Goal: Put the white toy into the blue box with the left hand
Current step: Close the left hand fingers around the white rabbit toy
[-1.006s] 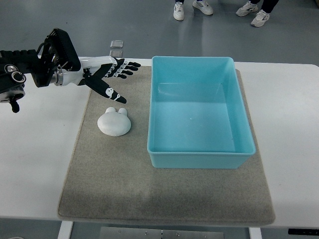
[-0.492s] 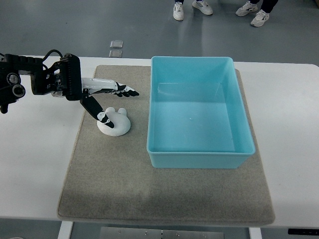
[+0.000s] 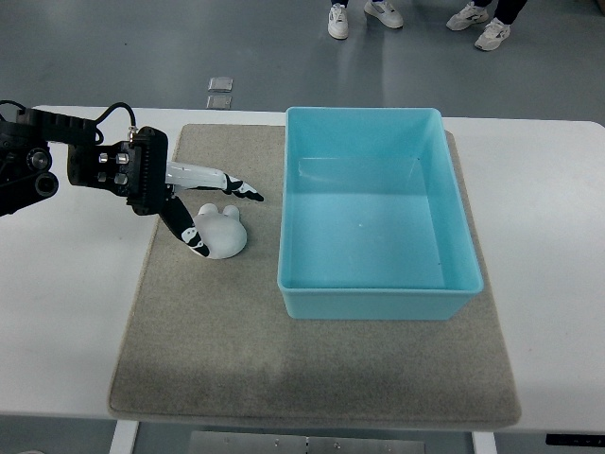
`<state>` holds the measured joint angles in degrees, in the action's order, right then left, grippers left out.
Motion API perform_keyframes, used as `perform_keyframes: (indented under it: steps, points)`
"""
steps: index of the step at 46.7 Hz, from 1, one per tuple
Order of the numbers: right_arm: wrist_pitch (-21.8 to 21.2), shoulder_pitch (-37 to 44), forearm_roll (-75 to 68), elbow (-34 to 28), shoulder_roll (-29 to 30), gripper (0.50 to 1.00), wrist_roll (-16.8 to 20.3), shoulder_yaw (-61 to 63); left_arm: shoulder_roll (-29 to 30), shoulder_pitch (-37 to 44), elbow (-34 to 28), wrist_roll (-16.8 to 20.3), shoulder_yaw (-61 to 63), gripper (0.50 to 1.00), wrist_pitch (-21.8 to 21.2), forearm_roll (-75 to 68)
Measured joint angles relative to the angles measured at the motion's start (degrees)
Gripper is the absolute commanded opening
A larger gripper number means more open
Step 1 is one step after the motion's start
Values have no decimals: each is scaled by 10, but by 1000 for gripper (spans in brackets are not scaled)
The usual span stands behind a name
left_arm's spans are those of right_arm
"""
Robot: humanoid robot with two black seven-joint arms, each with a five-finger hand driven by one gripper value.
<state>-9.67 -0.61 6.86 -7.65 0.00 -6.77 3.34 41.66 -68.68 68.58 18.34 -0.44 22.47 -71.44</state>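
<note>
Left hand (image 3: pixel 203 203) is positioned over the small rounded white toy (image 3: pixel 220 233), fingers spread around it, thumb at its near side, apparently preparing a grasp. Toy rests on the grey felt mat (image 3: pixel 208 331), beside the empty light-blue plastic box (image 3: pixel 378 301).

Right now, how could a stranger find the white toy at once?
Start from the big blue box on the grey mat. Left of it, apart from its wall, lies the white toy, rounded with two ear-like bumps, between the left hand fingers.
</note>
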Motion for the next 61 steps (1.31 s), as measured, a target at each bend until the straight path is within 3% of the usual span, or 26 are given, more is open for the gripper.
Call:
perform_keyframes:
  steps: [19,23,34,37,40,43,49,61]
  points:
    - [0,0,0,0,0,936,0,0,0,0,-4,-1,0,966,-3,-17]
    - [0,0,0,0,0,936,0,0,0,0,-4,-1,0,881,-3,-17]
    - [0,0,0,0,0,936,0,0,2,0,-5,0,3,819,-3,-24]
    - [0,0,0,0,0,936,0,0,2,0,-5,0,3,727,-2,-31]
    - [0,0,0,0,0,936,0,0,2,0,-5,0,3,562,-4,-39]
    - [0,0,0,0,0,936,0,0,3,0,-6,0,3,500,-14,-53]
    - [0,0,0,0,0,936,0,0,3,0,-9,0,3,500,-39,-89]
    - [0,0,0,0,0,936,0,0,5,-2,-10,3,-4,500,-47,-88]
